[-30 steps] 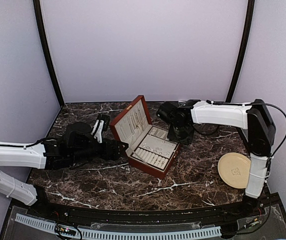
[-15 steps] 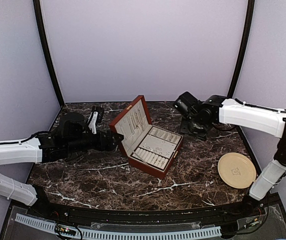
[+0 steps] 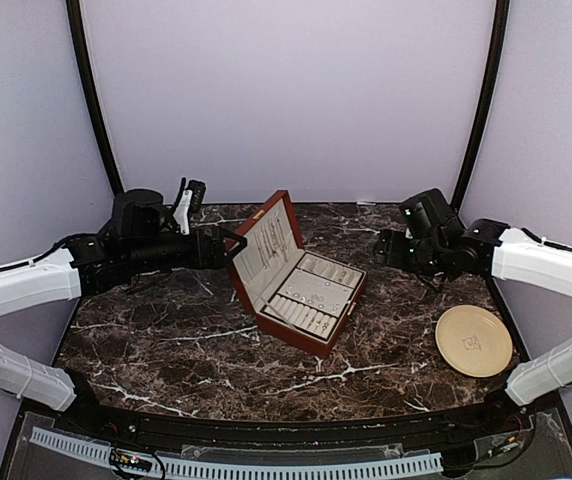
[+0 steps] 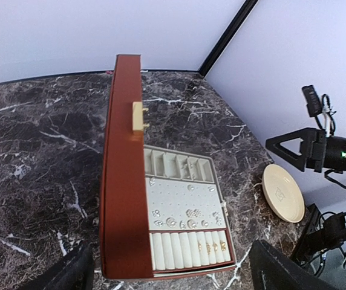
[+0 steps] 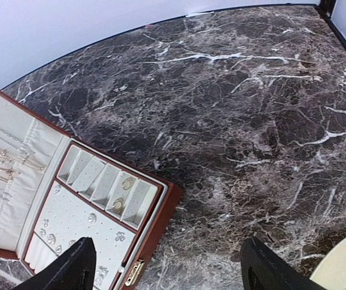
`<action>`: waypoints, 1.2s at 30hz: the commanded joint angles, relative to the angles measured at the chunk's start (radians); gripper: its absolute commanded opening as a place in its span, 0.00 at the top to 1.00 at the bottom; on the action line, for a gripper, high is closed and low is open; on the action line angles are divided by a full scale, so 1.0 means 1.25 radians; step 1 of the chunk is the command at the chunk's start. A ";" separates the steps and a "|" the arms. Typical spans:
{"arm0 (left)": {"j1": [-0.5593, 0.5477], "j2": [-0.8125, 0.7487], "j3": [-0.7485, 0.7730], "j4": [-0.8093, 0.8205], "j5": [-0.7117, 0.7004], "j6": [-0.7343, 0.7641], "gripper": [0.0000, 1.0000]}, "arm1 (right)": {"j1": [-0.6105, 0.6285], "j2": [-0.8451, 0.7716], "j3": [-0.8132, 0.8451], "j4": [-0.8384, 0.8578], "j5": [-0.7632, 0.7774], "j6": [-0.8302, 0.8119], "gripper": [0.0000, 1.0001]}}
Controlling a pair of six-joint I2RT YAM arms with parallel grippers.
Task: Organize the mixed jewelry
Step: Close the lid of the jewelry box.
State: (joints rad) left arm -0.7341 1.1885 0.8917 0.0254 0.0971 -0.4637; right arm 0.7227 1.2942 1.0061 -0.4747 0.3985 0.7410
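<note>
marble table (image 3: 166,350), open box (image 3: 308,338), left claw (image 3: 234,248) wide, right claw (image 3: 382,250) wide, plate (image 3: 448,328) mark illegible

Pretty bright and even, soft light from overhead so shadows on the marble table (image 3: 186,350) are faint and soft-edged. No harsh glare, though the cream lining of the wooden box (image 3: 298,336) looks a bit washed out in the right wrist view. Top view is soft, the jewelry (image 4: 190,212) only reads as specks there. Wrist views bow the table's far edge, and the fingers (image 5: 64,269) at the bottom corners are dark and blurry
</note>
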 commanded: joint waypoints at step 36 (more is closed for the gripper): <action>-0.161 0.381 0.172 0.142 0.118 0.032 0.53 | 0.008 0.119 0.034 0.171 -0.233 -0.125 0.51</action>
State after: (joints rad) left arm -0.9268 1.6119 1.0653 0.1925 0.2852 -0.3962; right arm 0.7265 1.3666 0.9398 -0.2516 0.1196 0.5911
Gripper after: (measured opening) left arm 0.502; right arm 0.520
